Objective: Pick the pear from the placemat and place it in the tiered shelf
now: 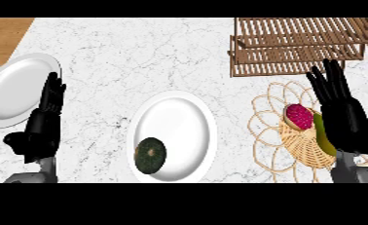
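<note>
Pear (302, 118): it is seen lying on the placemat (267, 121), at the right of the worktop (144, 53). A yellow-green side runs along the edge of the right robot hand (339, 114), by which the rest is hidden.
Right robot hand: it is held wide, with the fingers straight and pointed toward the shelf (295, 44). It is placed over the right part of the placemat, just beside the pear. Nothing is held in it. Whether the pear is touched by it cannot be told.
Placemat: a woven middle is ringed by open loops. It is found in front of the shelf, near to it.
Shelf: it is made of wooden slats in tiers and stands at the far right of the worktop.
Middle plate (179, 121): white, set left of the placemat. A dark green fruit (150, 155) is carried on its near left part.
Left plate (22, 83): white, cut by the left edge.
Left robot hand (43, 117): it is rested open, fingers up, at the right rim of the left plate. Nothing is held.
</note>
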